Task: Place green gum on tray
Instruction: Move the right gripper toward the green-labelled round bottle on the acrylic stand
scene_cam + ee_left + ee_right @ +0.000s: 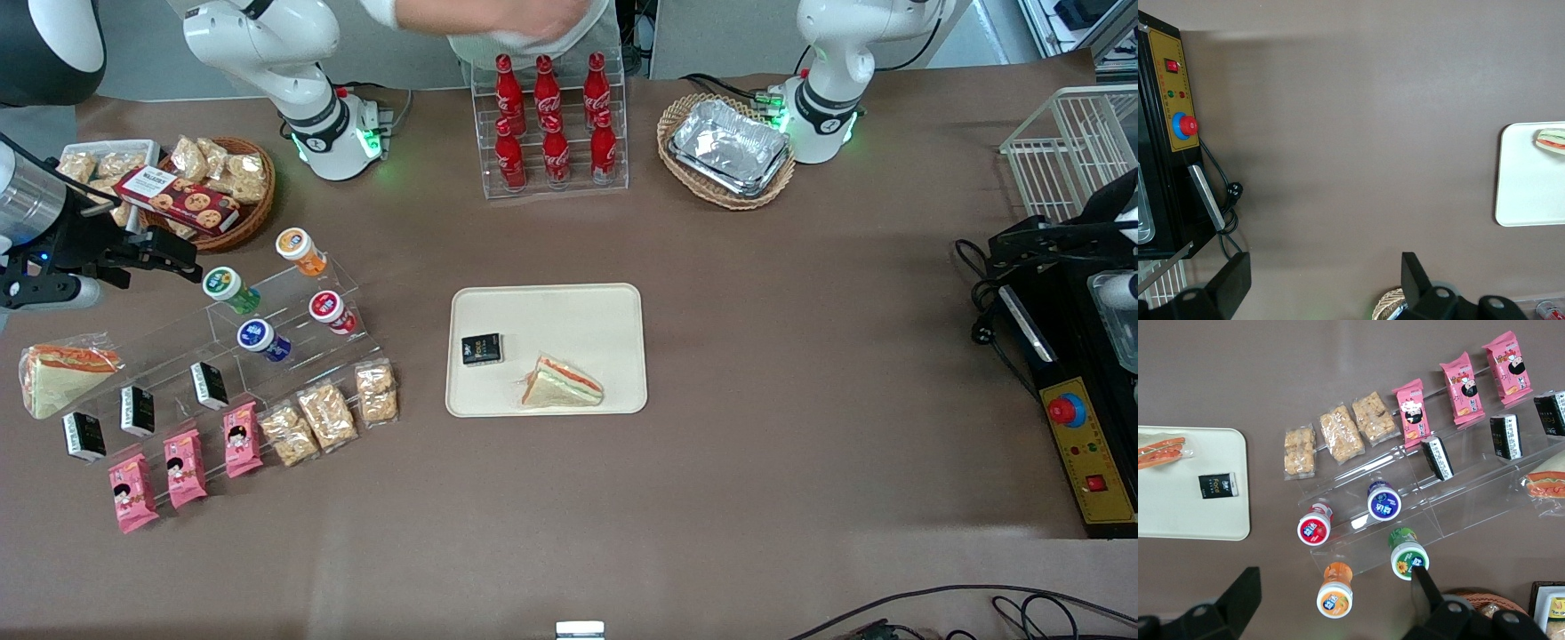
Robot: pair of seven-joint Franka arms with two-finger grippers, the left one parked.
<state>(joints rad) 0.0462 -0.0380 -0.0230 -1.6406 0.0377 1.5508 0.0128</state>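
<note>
Right arm's black two-finger gripper hung above small translucent-green gum bottle with white lid, jaws spread wide. Bottle lay tilted on clear acrylic step rack, far below one finger, off centre between jaws; cream rectangular plastic tray well apart.

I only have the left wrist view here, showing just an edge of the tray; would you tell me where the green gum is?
Observer: The green gum lies on a clear tiered stand toward the working arm's end of the table, not on the tray.
Operator: Thank you. Where is the gripper at this moment?
Observer: The gripper is open, high above the green gum, and is not holding it.
</note>
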